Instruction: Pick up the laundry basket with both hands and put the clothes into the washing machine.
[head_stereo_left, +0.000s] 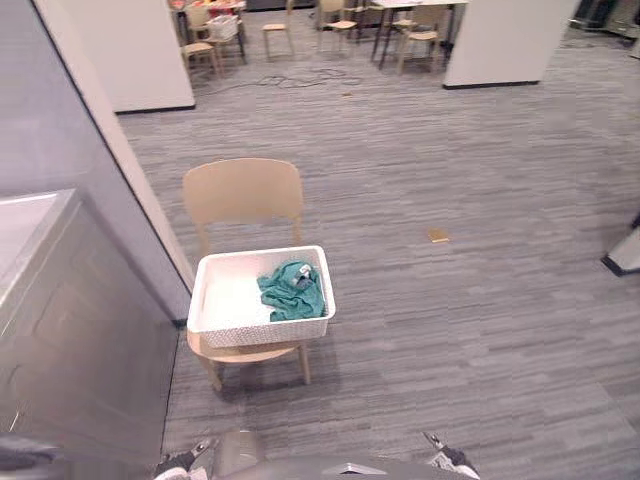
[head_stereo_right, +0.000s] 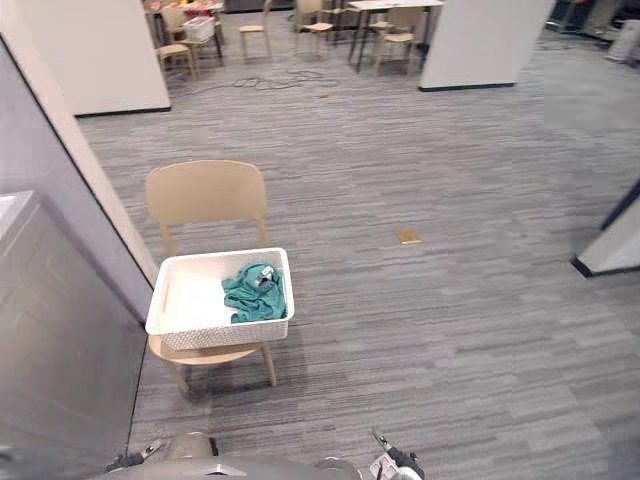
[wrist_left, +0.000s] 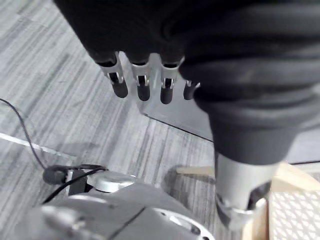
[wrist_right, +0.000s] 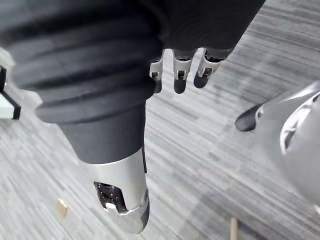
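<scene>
While both my hands hang loose (left hand (wrist_left: 143, 86), right hand (wrist_right: 181, 75), fingers straight, holding nothing), I see one basket (head_stereo_left: 262, 330) on one chair (head_stereo_left: 243, 192), one teal garment (head_stereo_left: 293, 291) inside, beside the washing machine (head_stereo_left: 60, 330).

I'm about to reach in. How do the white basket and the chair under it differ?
The laundry basket is white with finely perforated walls, while the chair is plain pale wood. The basket is low and boxy, whereas the chair rises behind it in a curved back. The basket is wider than the chair's seat and overhangs it. It holds a teal cloth at its right end. Both stand level and upright.
</scene>
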